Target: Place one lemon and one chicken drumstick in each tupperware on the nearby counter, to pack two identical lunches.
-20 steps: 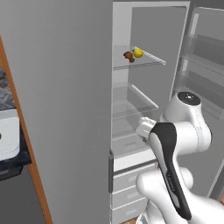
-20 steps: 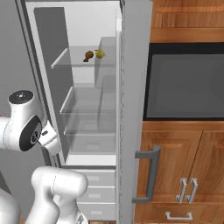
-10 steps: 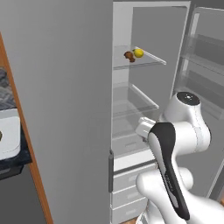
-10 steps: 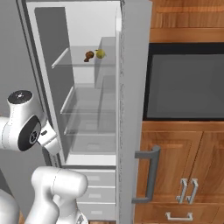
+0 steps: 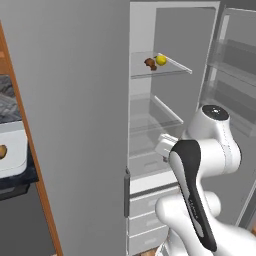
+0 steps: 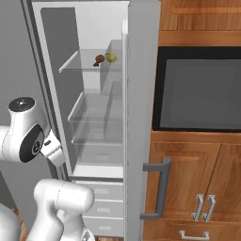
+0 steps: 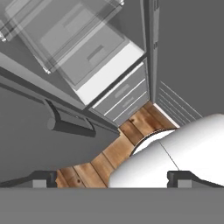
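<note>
A yellow lemon (image 5: pixel 161 59) and a brown chicken drumstick (image 5: pixel 149 63) lie side by side on the top glass shelf of the open fridge. The right base view shows the same lemon (image 6: pixel 111 57) and drumstick (image 6: pixel 99 60). My gripper (image 7: pixel 113 179) is open and empty, its fingertips (image 7: pixel 43 178) wide apart, and it looks down at the fridge's lower drawers and the wooden floor. It hangs well below that shelf. One pale tupperware (image 5: pixel 12 150) rests on the black counter (image 5: pixel 15 182) at the far left, with a small brownish thing at its cut-off edge.
The fridge's closed grey left door (image 5: pixel 75 125) stands between the counter and the shelves. Its open door (image 6: pixel 141 117) with a grey handle (image 6: pixel 160 188) is on the right, beside a black oven front (image 6: pixel 202 94) and wooden cabinets (image 6: pixel 197 207). Lower glass shelves (image 5: pixel 150 120) are bare.
The scene at the left edge shifts a little with the camera. The arm, lemon and drumstick keep their places, and the gripper stays open.
</note>
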{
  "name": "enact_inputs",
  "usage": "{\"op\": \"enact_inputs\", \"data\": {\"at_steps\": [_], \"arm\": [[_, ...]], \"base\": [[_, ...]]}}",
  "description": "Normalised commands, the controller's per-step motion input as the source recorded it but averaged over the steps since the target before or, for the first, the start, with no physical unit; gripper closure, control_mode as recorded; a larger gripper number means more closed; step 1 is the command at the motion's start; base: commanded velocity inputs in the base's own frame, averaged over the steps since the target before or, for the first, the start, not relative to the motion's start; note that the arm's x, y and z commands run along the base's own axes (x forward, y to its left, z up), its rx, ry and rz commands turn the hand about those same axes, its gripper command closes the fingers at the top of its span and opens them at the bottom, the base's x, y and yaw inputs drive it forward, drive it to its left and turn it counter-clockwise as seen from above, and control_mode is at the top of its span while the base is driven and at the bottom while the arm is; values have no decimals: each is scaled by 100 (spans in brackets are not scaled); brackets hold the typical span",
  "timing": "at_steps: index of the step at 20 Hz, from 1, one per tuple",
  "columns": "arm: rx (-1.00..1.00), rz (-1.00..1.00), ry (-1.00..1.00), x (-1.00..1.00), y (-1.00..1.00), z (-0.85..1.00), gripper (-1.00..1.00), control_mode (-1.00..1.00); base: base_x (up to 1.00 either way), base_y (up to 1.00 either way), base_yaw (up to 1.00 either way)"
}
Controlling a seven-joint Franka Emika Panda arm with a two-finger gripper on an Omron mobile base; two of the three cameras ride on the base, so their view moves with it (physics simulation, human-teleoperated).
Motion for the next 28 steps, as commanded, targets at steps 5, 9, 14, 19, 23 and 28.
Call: {"op": "enact_inputs", "data": {"at_steps": [5, 9, 14, 19, 23, 28], "arm": [[0, 0, 0, 0, 0, 0, -100, 100], [0, 0, 0, 0, 0, 0, -100, 100], [0, 0, 0, 0, 0, 0, -100, 100], [0, 0, 0, 0, 0, 0, -100, 100], [0, 0, 0, 0, 0, 0, -100, 100], [0, 0, 0, 0, 0, 0, -100, 100]], "base": [[84, -74, 0], [100, -77, -5], [-17, -9, -11], [-31, 9, -1], [-36, 35, -4], [80, 1, -15]]}}
